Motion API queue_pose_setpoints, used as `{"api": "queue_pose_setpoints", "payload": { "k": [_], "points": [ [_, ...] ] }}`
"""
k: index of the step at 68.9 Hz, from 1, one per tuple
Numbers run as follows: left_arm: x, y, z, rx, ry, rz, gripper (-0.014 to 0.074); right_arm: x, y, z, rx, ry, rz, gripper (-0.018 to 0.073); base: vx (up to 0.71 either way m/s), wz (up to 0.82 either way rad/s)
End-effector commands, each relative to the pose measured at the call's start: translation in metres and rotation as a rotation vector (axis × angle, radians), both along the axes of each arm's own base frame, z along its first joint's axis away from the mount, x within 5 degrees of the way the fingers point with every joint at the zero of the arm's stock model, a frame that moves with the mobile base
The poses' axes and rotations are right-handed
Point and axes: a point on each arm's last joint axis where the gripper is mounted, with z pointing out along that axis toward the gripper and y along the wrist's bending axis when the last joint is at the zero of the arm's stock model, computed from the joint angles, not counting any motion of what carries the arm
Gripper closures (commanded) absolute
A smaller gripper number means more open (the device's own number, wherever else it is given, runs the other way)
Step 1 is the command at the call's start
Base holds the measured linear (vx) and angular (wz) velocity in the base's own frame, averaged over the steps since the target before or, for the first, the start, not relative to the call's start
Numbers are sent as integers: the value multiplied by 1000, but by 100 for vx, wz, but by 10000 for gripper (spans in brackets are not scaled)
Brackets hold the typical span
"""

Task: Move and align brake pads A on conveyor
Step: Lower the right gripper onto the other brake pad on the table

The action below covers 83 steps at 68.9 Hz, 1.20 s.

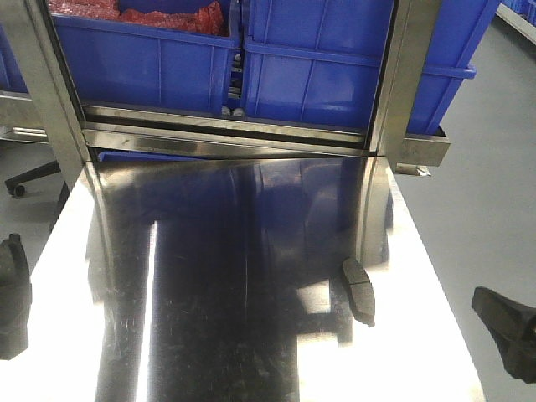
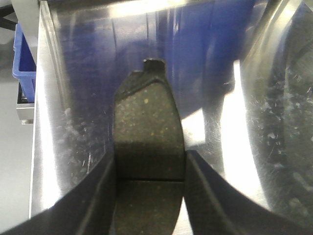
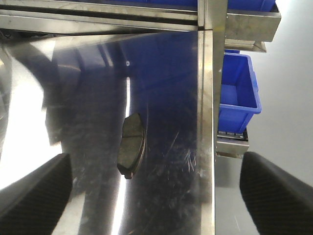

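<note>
Blue bins (image 1: 318, 75) at 12 o'clock, left one holding red items (image 1: 167, 18). Left fingers (image 2: 93, 196) clamp brake pad (image 2: 146, 127) over counter (image 2: 63, 122); right fingers (image 3: 34, 191) spread wide, gripping nothing; second pad (image 3: 131, 144) on counter at 4 o'clock.

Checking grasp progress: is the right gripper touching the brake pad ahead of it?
Apart. Right wrist view: bare steel separates the brake pad from the open right gripper.

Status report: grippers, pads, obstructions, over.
Left gripper shut on dark-grey curved oblong brake pad. Right gripper open, empty. Second pad lying on shiny steel table. Nothing blocking.
</note>
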Motion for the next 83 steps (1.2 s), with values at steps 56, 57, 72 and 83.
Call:
{"api": "queue_pose_setpoints", "payload": {
  "k": [56, 57, 72, 83],
  "points": [
    [4, -1, 15, -27, -103, -4, 461, 221, 101, -35, -125, 613, 97, -83, 0, 0],
    [4, -1, 15, -27, -103, -4, 461, 223, 101, -39, -132, 635, 96, -83, 0, 0],
    [4, -1, 15, -27, -103, -4, 461, 243, 108, -68, -167, 746, 88, -75, 0, 0],
    [4, -1, 15, -27, -103, -4, 461, 246, 109, -82, -170, 784, 77, -70, 0, 0]
  ]
}}
